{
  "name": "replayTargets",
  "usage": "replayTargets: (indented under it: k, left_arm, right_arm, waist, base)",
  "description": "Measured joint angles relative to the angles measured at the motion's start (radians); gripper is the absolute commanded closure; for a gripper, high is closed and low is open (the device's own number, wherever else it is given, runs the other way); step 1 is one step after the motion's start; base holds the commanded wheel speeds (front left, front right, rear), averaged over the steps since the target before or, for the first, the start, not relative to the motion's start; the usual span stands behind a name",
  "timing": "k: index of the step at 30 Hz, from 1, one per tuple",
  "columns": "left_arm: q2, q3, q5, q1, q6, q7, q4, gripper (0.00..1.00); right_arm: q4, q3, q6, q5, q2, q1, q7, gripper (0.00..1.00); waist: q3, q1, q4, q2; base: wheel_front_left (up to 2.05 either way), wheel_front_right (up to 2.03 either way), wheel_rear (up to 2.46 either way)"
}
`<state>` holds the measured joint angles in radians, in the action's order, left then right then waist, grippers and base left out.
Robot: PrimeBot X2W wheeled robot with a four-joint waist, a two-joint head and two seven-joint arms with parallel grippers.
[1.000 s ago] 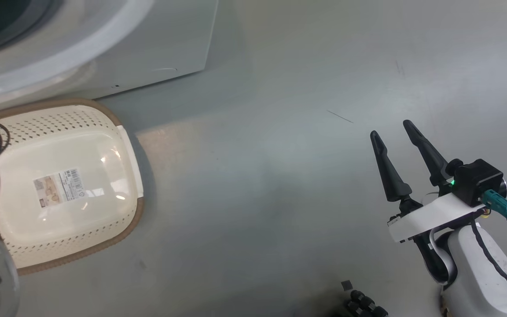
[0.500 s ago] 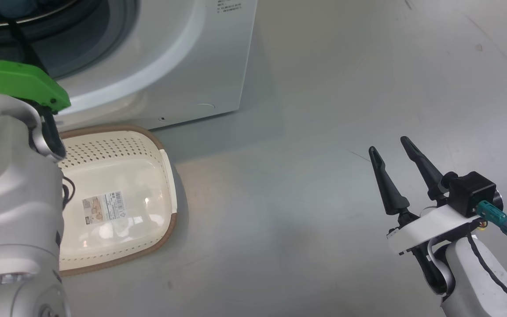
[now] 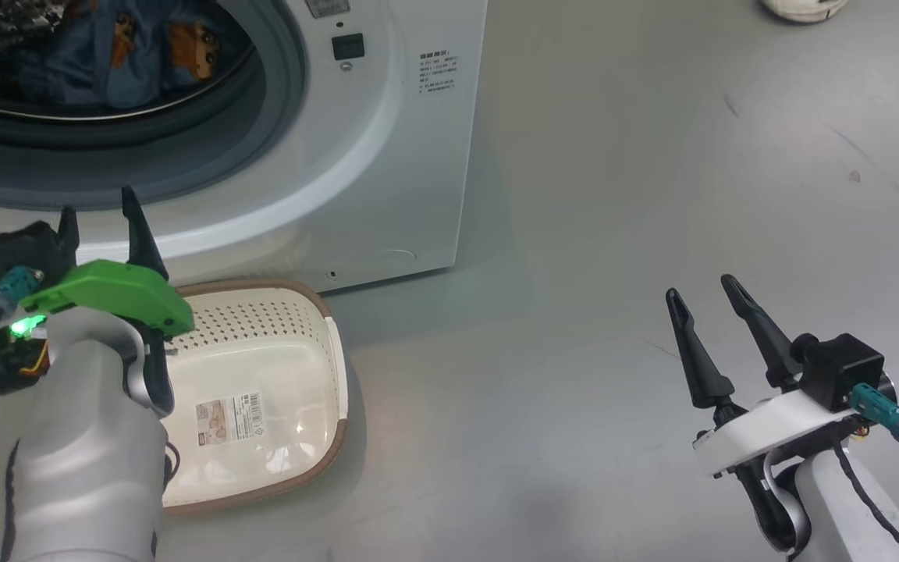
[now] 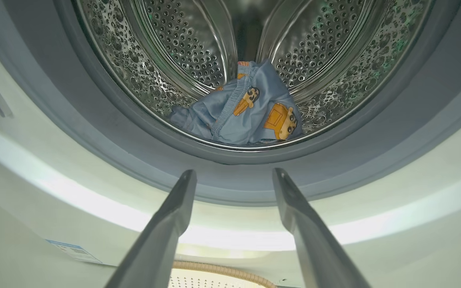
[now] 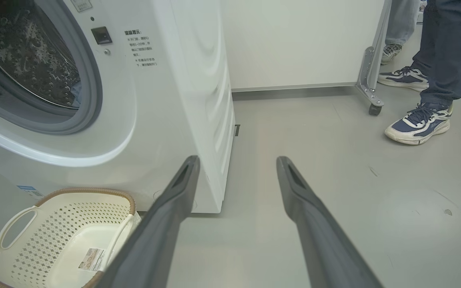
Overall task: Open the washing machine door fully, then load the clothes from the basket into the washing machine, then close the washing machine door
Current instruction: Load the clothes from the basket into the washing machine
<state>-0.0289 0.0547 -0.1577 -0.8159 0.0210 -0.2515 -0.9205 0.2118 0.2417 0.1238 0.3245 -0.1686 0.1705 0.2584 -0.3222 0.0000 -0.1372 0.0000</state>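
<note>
Left pincer [image 3: 98, 207] is spread and holds nothing, its fingers aimed at the washer [image 3: 418, 156] mouth, just below the grey gasket [image 4: 78, 128]. Over the last second my head camera has tilted up, so the whole picture slid. A second ago I had just the left forearm at the picture's edge, and now the whole wrist shows before the opening. Clothes [image 4: 246, 116] lie in the drum [image 4: 134, 60], well inside its opening. Basket [image 3: 286, 343] sits on the floor [image 3: 574, 234] against the washer's lower front edge, partly behind my left forearm, with nothing in it but its label [image 3: 229, 414], same as a second ago. I judge loading done, with closing the door the one step left. Right pincer [image 3: 701, 287], also spread and empty, hangs over bare floor well right of the washer.
</note>
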Motion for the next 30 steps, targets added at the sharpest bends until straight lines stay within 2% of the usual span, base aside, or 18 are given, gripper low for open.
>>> replayTargets:
  k: [9,21,30]
  left_arm:
    - [0.008,-0.024,-0.011,0.159,-0.026,0.0,0.129,0.0]
    - [0.008,-0.059,-0.022,0.4,-0.036,0.0,0.295,0.0]
    - [0.005,-0.103,-0.079,0.565,-0.035,0.0,0.405,0.0]
  right_arm:
    - [0.007,-0.022,0.0,0.0,-0.001,-0.051,0.0,0.0]
    - [0.002,-0.021,0.0,-0.008,-0.002,-0.087,0.0,0.0]
    - [0.001,-0.023,0.0,-0.009,0.0,-0.116,0.0,0.0]
  waist:
    - [0.084,0.0,0.029,0.0]
    - [0.172,0.0,0.063,0.0]
    - [0.218,-0.0001,0.06,0.0]
  base:
    - [0.0,0.0,0.0]
    - [0.0,0.0,0.0]
    - [0.0,0.0,0.0]
